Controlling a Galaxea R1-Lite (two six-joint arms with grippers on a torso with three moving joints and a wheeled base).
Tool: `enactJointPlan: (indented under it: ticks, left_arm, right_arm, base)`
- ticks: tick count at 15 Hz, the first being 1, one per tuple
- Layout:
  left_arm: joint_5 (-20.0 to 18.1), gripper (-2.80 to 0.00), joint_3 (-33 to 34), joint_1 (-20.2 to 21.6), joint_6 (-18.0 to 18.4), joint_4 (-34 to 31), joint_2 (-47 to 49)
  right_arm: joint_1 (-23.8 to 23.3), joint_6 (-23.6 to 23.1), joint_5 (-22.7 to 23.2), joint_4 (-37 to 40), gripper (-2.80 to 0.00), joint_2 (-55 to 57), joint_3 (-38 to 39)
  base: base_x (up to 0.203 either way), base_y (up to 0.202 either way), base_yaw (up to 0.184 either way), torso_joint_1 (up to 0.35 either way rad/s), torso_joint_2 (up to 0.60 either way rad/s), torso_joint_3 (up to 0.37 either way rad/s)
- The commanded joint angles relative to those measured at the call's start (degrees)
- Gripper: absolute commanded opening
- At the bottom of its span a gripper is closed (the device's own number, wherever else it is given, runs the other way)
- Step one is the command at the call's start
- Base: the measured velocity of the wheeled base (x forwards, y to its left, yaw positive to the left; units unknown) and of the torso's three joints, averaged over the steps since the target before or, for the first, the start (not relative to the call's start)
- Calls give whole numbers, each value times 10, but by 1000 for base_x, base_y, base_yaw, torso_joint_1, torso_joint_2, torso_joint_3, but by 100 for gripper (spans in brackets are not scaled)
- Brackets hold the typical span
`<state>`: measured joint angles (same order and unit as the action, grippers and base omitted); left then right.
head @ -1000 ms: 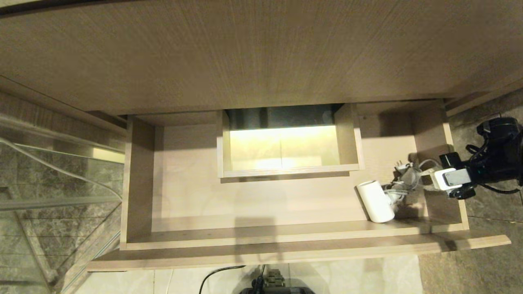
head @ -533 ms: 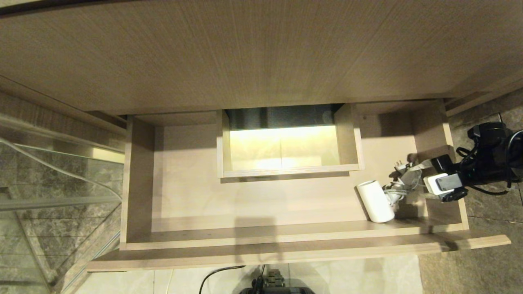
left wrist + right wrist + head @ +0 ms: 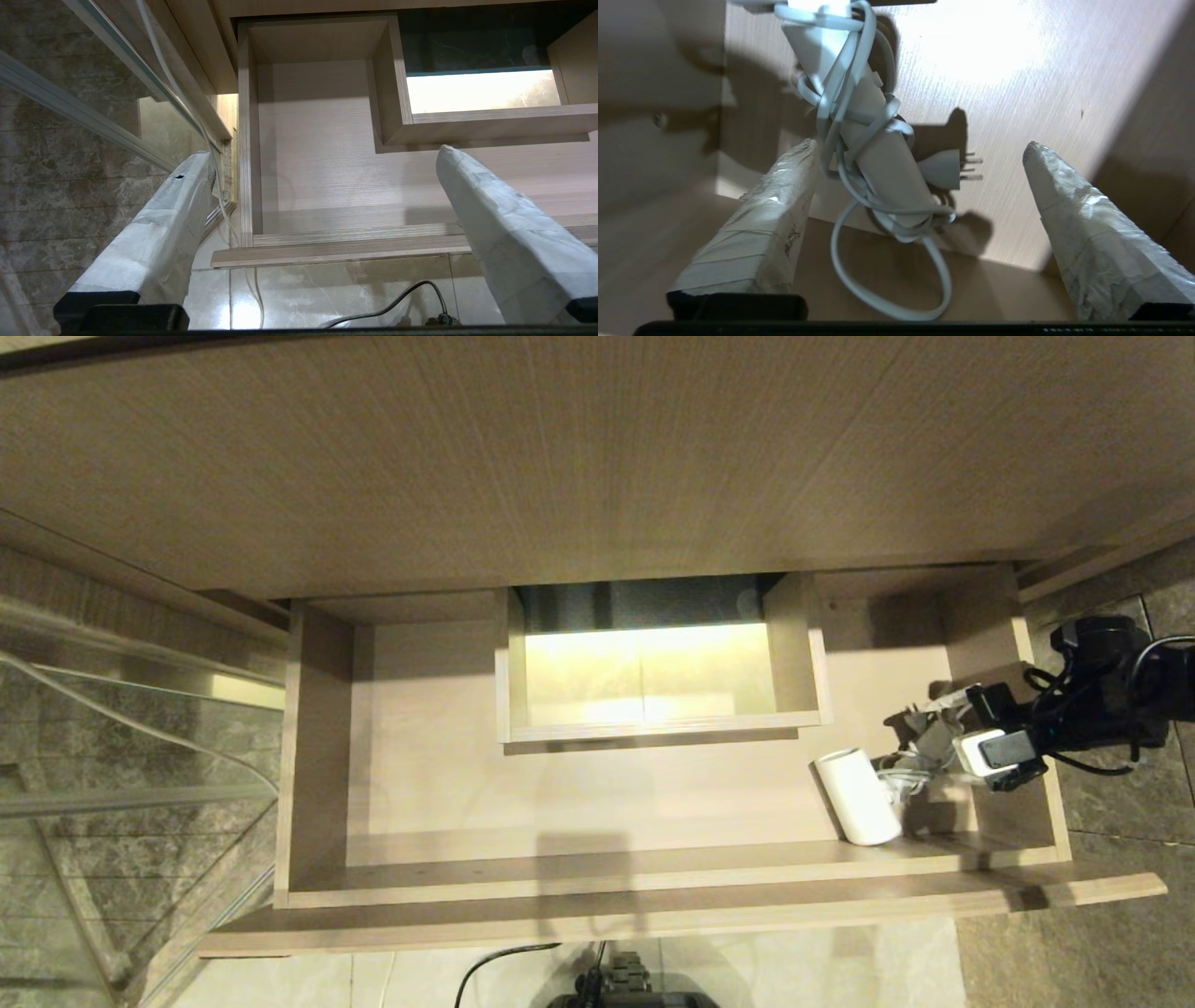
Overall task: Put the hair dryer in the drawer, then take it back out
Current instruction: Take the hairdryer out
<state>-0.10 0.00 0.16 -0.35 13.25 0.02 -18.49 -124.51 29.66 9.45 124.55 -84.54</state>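
No readable brands/labels/text anywhere.

Hair dryer [image 3: 859,796]: white, short cylindrical barrel, handle w/ its pale grey cord [image 3: 852,116] wound round it in loose loops, one loop hanging free off the end. Plug [image 3: 945,169] lies on the floor of the drawer just beside the handle, prongs showing. Dryer sits inside the drawer [image 3: 597,784], right-hand end, barrel near the front wall.

Right gripper [image 3: 934,728]: comes in over the drawer's right wall, fingers spread wide, straddling the handle/cord bundle. One finger looks just beside the cord, contact can't be confirmed; nothing clamped.

Left gripper [image 3: 322,154]: parked, jaws wide, empty, over the drawer's left front corner per wrist cam; not in head view.

Drawer: pulled out, shallow, light beige wood-grain, flat front, boxed rect cut-out [image 3: 653,663] mid-back, bright lit inside. Wood-grain panel [image 3: 560,457] above it. Floor: dark marbled tile [image 3: 1102,933] on the right, pale glossy tile [image 3: 747,971] in front. Glass panel w/ metal rail [image 3: 121,793] on the left. Black cable [image 3: 402,298] on the floor below.
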Motion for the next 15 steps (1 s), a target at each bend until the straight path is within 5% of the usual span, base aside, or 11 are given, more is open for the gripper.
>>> enactJointPlan:
  ticks: [1,10,15]
  left_arm:
    - [0,0,23,0,-1,1,0]
    - [0,0,23,0,0,1,0]
    - [0,0,23,0,0,2,0]
  right_arm:
    - [-8,-53,3,7,0,19,-22]
    - [-12,-122,-9,16,0,37,-24]
    - [2,-134,-88,16,0,40,-27]
  base:
    - [0,0,0,0,0,0]
    - [0,0,0,0,0,0]
    - [0,0,0,0,0,0]
